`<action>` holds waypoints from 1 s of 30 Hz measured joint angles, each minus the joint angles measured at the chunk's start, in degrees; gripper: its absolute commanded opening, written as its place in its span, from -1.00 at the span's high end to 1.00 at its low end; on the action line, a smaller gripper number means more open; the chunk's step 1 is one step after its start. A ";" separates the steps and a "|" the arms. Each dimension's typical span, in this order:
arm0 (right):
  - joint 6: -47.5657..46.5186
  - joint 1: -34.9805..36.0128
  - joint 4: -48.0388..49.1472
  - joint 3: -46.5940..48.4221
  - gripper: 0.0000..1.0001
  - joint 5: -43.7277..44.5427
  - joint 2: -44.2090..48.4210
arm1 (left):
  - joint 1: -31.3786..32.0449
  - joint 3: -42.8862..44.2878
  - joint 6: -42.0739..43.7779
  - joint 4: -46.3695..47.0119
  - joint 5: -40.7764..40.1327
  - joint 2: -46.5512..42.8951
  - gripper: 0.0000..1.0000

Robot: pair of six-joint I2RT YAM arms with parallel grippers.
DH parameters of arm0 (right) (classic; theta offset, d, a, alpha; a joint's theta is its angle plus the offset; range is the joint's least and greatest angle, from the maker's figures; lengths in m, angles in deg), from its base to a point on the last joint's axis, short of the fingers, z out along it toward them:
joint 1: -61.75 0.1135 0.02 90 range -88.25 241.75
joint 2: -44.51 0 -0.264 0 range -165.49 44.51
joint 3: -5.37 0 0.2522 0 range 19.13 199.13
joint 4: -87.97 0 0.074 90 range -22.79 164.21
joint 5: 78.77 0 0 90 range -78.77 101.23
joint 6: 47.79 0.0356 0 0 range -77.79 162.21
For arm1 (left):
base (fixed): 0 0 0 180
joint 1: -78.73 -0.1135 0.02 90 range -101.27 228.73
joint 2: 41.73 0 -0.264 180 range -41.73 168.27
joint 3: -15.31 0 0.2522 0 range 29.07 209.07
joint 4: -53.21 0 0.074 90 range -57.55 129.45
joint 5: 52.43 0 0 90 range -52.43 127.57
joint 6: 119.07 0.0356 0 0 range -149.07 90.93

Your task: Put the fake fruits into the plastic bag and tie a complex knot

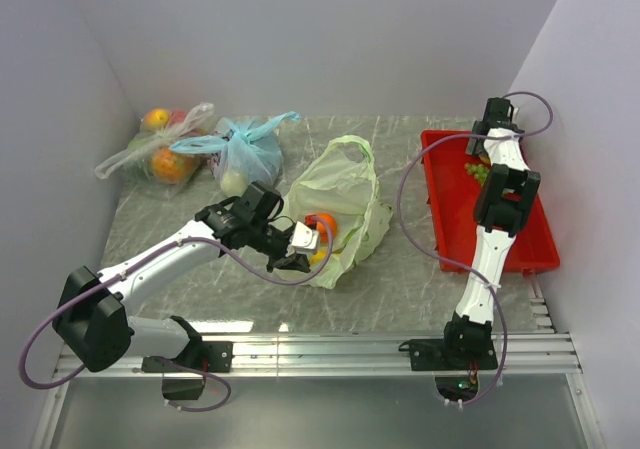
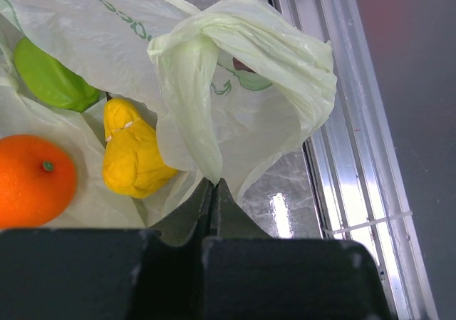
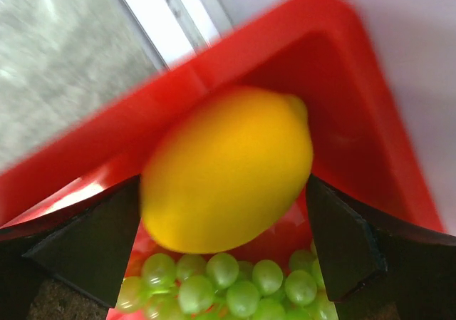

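The pale green plastic bag (image 1: 345, 194) lies crumpled mid-table. My left gripper (image 1: 305, 244) is shut on a fold of its rim (image 2: 214, 184), holding the mouth up. Inside the plastic bag (image 2: 242, 63) lie an orange ball (image 2: 32, 181), a lumpy yellow fruit (image 2: 132, 156) and a green fruit (image 2: 50, 78). My right gripper (image 1: 480, 154) hangs over the red tray (image 1: 530, 239). In the right wrist view it (image 3: 221, 183) stands open, its fingers either side of a yellow lemon-shaped fruit (image 3: 228, 167). A green grape bunch (image 3: 228, 284) lies just below in the red tray (image 3: 342, 70).
A light blue knotted bag (image 1: 245, 154) and a clear bag of fruit (image 1: 160, 149) sit at the back left. A metal rail (image 1: 350, 349) runs along the table's near edge, close to the green bag. White walls close in on the left, back and right.
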 measured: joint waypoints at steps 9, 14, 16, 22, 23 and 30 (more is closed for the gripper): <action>-2.32 -0.90 1.60 -1.11 -0.41 -3.45 -0.37 | -0.15 0.00 0.02 0.00 0.13 0.50 0.99; -3.06 -0.94 5.33 -6.97 -0.11 -5.05 2.75 | -0.28 0.00 0.17 -0.04 0.13 0.57 0.99; -3.23 -0.94 5.73 -8.83 0.05 -5.81 3.91 | -0.37 0.00 0.22 -0.15 0.15 0.57 0.99; -3.72 -0.94 5.40 -12.98 0.47 -8.15 7.15 | -0.42 0.00 0.83 -0.17 0.13 0.57 0.99; -3.72 -0.94 5.03 -13.60 0.48 -8.59 7.85 | -0.44 0.00 0.90 -0.17 0.15 0.57 0.99; -3.61 -0.87 3.54 -18.93 0.49 -11.45 14.75 | -0.63 0.00 1.01 -0.20 0.13 0.57 0.99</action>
